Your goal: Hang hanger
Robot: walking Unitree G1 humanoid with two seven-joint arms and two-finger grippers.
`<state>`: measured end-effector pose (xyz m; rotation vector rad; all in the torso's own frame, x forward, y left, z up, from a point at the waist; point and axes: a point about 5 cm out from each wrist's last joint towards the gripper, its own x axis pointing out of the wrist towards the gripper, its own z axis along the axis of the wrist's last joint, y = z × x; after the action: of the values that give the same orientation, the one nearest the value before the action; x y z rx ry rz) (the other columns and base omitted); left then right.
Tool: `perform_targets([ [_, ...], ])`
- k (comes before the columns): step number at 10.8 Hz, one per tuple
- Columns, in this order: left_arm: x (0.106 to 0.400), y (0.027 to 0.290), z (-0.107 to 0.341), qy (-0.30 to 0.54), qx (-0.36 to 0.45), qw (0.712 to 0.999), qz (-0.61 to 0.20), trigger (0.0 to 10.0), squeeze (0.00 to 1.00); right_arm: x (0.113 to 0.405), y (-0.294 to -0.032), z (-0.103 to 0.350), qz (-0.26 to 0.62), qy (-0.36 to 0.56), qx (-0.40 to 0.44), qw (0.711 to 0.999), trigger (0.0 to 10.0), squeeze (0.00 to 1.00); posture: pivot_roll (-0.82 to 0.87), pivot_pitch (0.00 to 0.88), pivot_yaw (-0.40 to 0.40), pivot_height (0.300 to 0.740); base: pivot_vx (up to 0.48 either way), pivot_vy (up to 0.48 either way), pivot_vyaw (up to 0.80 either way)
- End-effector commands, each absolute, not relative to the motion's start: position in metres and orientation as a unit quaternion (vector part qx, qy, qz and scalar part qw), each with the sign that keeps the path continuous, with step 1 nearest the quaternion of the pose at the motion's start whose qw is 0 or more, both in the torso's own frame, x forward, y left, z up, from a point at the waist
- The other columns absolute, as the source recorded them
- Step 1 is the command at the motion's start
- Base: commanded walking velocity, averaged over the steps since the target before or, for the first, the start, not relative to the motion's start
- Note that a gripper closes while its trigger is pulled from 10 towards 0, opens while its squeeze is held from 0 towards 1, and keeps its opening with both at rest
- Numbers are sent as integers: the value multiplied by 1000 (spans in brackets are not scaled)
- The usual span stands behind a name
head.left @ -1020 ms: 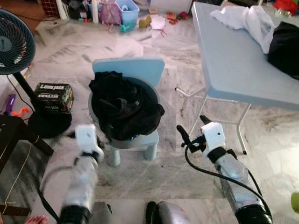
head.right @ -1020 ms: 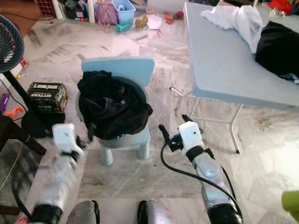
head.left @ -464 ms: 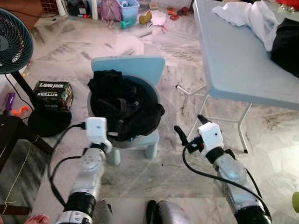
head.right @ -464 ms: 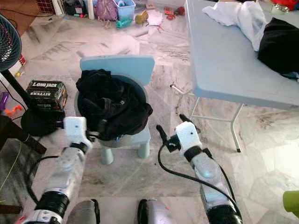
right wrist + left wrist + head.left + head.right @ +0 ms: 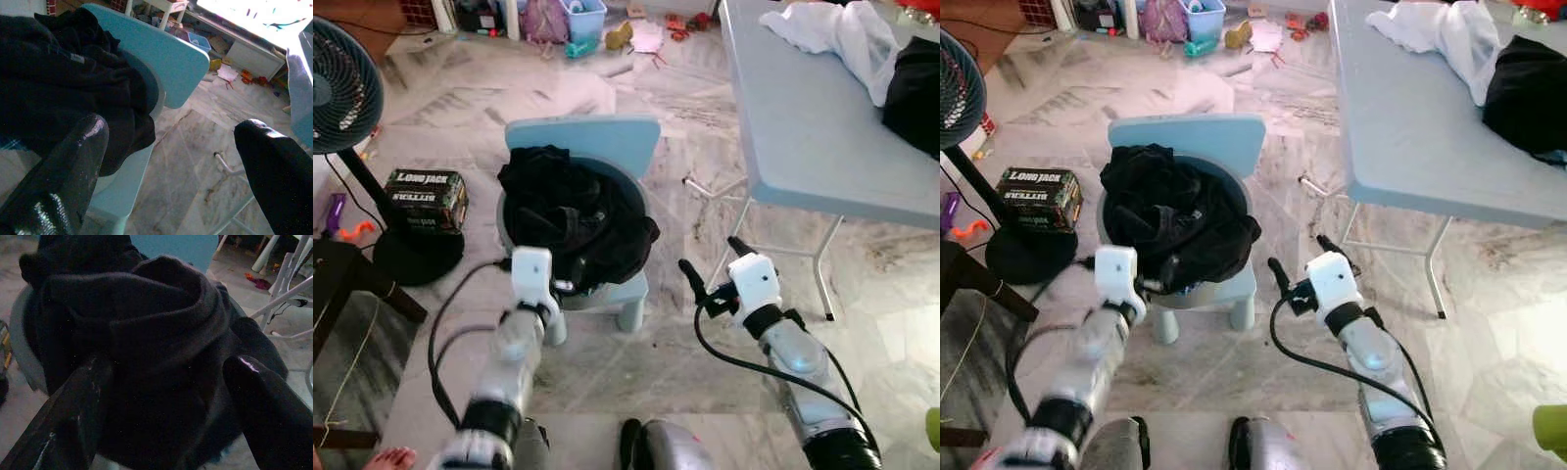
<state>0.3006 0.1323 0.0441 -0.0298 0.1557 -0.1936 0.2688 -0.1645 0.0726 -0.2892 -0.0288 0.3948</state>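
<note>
Reaching further in than a second ago, left gripper (image 5: 161,396) spreads wide against black clothes (image 5: 570,220) at frame centre; right gripper (image 5: 713,269) open, empty.

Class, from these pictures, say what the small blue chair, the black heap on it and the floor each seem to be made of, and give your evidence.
Small blue chair: probably moulded plastic, with a smooth matte surface and rounded edges.
Black heap: soft knitted or fleece cloth, matte, folding and drooping over the seat.
Floor: polished marble or marble-look tile, grey-veined with a faint sheen.
</note>
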Motion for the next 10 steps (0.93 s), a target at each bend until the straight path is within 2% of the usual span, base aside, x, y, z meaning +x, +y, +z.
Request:
perform_targets([
  [1, 302, 131, 43, 81, -13, 992, -99, 10000, 0, 266, -166, 71, 198, -11, -150, 969, 10000, 0, -3, 175, -118, 740, 0, 0, 0],
  [4, 309, 132, 50, 61, -14, 993, -101, 10000, 0, 266, -170, 73, 195, -13, -159, 968, 10000, 0, -16, 175, -123, 740, 0, 0, 0],
  [5, 310, 129, 49, 63, -18, 991, -114, 3451, 0, 266, -169, 73, 196, -13, -162, 967, 10000, 0, -17, 177, -126, 740, 0, 0, 0],
  [6, 310, 126, 49, 59, -29, 989, -132, 0, 0, 267, -167, 74, 198, -16, -165, 966, 10000, 0, -17, 178, -127, 740, 0, 0, 0],
  [10, 310, 127, 47, 63, -43, 989, -125, 0, 0, 269, -168, 75, 198, -17, -170, 965, 10000, 0, -17, 174, -126, 740, 0, 0, 0],
])
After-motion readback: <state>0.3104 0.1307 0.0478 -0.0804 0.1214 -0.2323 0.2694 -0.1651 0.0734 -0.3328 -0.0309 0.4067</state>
